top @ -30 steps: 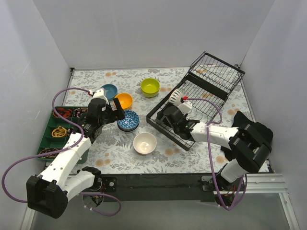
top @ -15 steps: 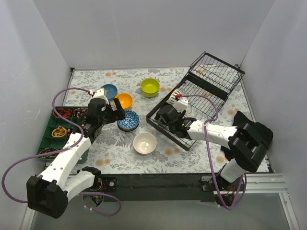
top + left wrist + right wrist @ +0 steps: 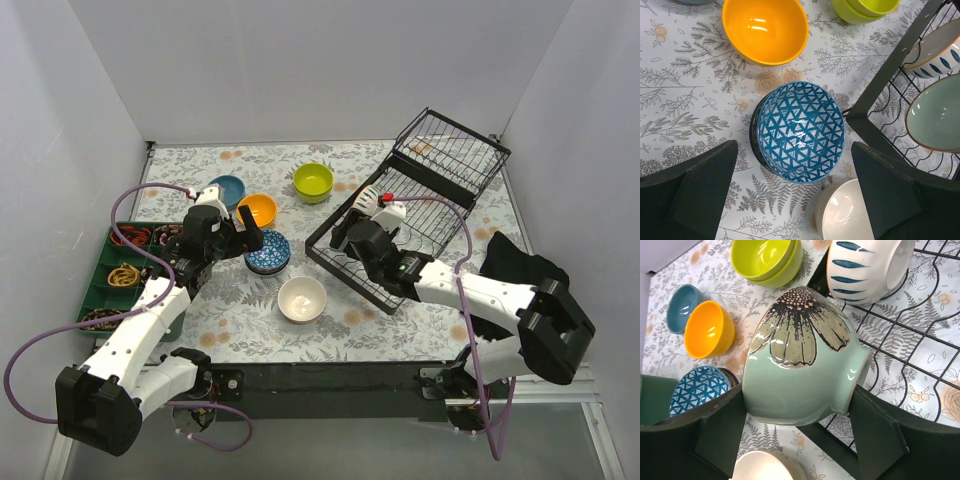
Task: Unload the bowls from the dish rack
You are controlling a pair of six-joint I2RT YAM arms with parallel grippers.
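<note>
Plainly, a fern-and-flower printed cloth [image 3: 230, 335] covers the table inside white walls [image 3: 300, 60]. Nearest sits a white bowl [image 3: 302, 298], mouth up. The left gripper [image 3: 797, 170] hangs spread wide over a blue triangle-patterned bowl [image 3: 800, 132], which stands upright on the cloth. The right gripper [image 3: 797, 407] clasps a pale-green flower-painted bowl [image 3: 800, 365] tipped on its side at the dish rack's [image 3: 440, 195] near-left corner, foot toward the rack. The rack runs diagonally, near-left to far-right, its basket tier tilted up at the far end.
</note>
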